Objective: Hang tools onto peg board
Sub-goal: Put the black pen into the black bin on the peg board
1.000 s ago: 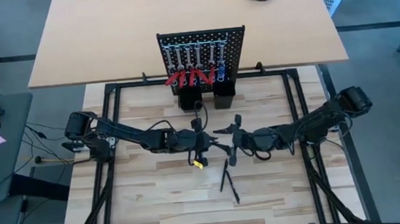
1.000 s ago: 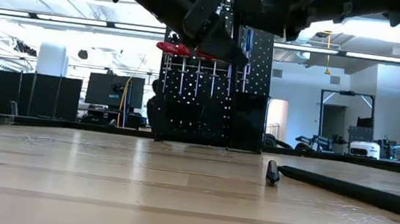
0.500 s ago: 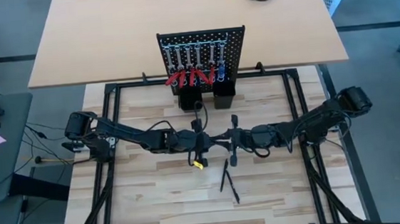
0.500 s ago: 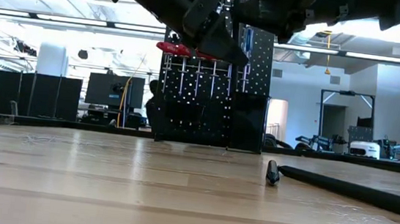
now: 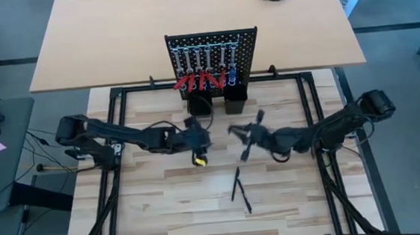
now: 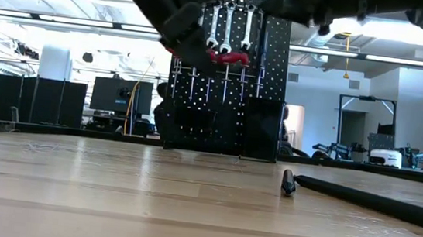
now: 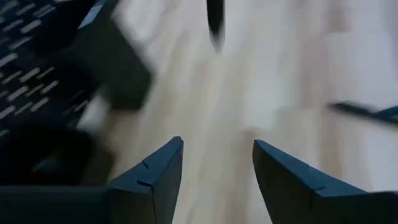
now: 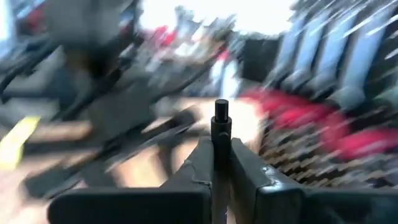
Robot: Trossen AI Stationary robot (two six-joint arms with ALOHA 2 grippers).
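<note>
The peg board (image 5: 211, 56) stands upright at the table's far edge, with silver wrenches (image 6: 231, 23) and red-handled tools (image 5: 198, 81) hanging on it. My right gripper (image 5: 247, 135) hovers right of the table's middle, in front of the board, shut on a thin black stick tool (image 5: 252, 135). My left gripper (image 5: 203, 138) hangs to its left, open and empty; in the left wrist view (image 7: 217, 162) only bare table shows between its fingers. Two more black stick tools (image 5: 240, 189) lie flat on the table nearer the front edge. My right gripper pinches the black stick tool between its two fingers, near one end. One end of the stick (image 8: 221, 115) pokes out past the fingers. The stick is lifted clear of the table, slanting from near right to far left.
Two black box holders (image 5: 216, 102) stand at the peg board's foot. A yellow tag (image 5: 198, 161) hangs under my left arm. A black metal frame (image 5: 118, 140) runs round the work area. Bare wood lies toward the near edge.
The stick tool has passed from my left gripper to my right. The right gripper closed in from the right, took hold, then carried the stick toward the right and far edge. My left gripper let go and drew back toward the left edge.
</note>
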